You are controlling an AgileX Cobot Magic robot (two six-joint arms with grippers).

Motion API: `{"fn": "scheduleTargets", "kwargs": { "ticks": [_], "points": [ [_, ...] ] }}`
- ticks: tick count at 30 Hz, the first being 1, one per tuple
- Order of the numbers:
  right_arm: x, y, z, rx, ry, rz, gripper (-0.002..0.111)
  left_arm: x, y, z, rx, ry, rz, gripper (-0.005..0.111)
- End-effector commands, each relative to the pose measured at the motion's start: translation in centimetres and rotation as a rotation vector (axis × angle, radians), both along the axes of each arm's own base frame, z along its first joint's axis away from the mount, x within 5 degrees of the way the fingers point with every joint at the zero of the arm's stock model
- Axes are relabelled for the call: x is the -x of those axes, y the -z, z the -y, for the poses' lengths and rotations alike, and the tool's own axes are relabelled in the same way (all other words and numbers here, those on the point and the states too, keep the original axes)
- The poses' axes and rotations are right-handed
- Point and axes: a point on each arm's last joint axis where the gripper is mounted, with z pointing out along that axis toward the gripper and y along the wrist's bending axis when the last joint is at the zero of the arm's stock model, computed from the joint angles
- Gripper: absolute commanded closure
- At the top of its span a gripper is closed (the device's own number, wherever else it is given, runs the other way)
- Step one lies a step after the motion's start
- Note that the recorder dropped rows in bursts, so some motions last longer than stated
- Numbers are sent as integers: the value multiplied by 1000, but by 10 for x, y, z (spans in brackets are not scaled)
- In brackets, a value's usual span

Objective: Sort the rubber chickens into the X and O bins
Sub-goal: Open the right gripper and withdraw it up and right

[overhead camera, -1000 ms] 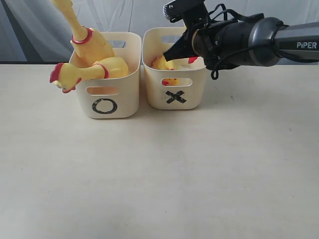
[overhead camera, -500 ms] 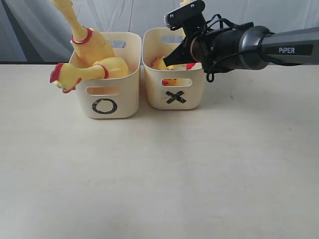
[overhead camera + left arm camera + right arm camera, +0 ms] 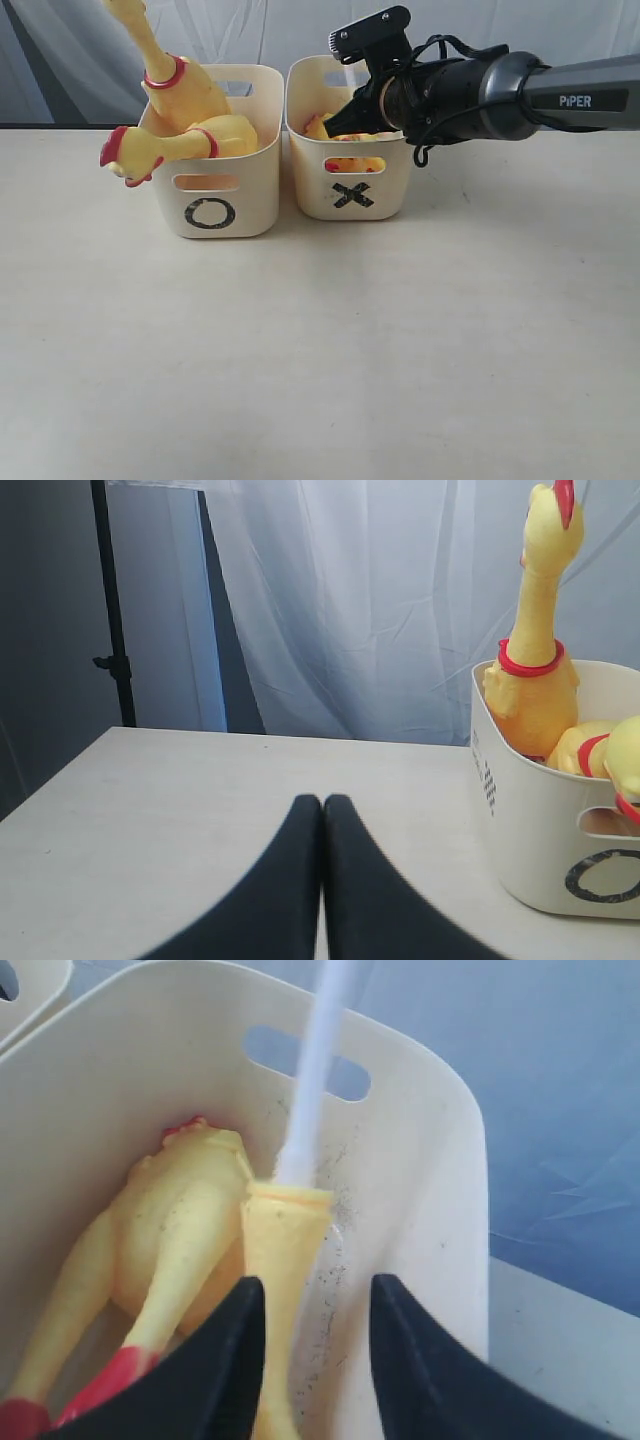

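Both tubs are cream. The O bin [image 3: 255, 190] bears a black ring, and the X bin [image 3: 390, 195] right of it a black cross. In the O bin, the upright chicken [image 3: 190, 95] and the lying chicken [image 3: 170, 145] are yellow with red neck rings. Right of the O bin, a plump yellow chicken [image 3: 180, 1230] shows red feet beside a thin yellow chicken [image 3: 285, 1250] with a white tube [image 3: 310, 1090]. The table [image 3: 320, 350] is pale beige, the right arm [image 3: 500, 95] dark grey with white lettering.
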Motion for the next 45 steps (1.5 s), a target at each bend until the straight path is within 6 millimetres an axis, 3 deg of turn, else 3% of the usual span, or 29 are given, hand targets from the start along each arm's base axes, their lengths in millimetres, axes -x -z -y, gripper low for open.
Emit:
{"fn": "scheduleTargets", "kwargs": {
  "ticks": [1, 5, 8, 11, 17, 22, 27, 32, 39, 45],
  "points": [
    [-2, -3, 2, 2, 4, 9, 73, 1, 0, -1, 3, -8, 5, 107],
    [-2, -9, 3, 4, 11, 24, 73, 1, 0, -1, 3, -8, 5, 107],
    [3, -38, 11, -8, 59, 81, 75, 1, 0, -1, 3, -8, 5, 107],
    [13, -72, 15, -23, 44, 125, 109, 1, 0, -1, 3, -8, 5, 107],
    [30, -100, 33, 104, 85, 70, 109, 1, 0, -1, 3, -8, 5, 107],
    [44, -121, 44, 50, 75, 66, 109, 1, 0, -1, 3, -8, 5, 107],
    [68, -128, 67, 9, 42, 76, 109, 1, 0, -1, 3, -6, 5, 107],
    [106, -133, 90, -117, -15, 96, 109, 1, 0, -1, 3, -6, 5, 107],
    [175, -146, 112, -347, -162, 214, 109, 1, 0, -1, 3, -6, 5, 107],
    [229, -154, 131, -562, -181, 317, 109, 1, 0, -1, 3, -6, 5, 107]
  ]
}}
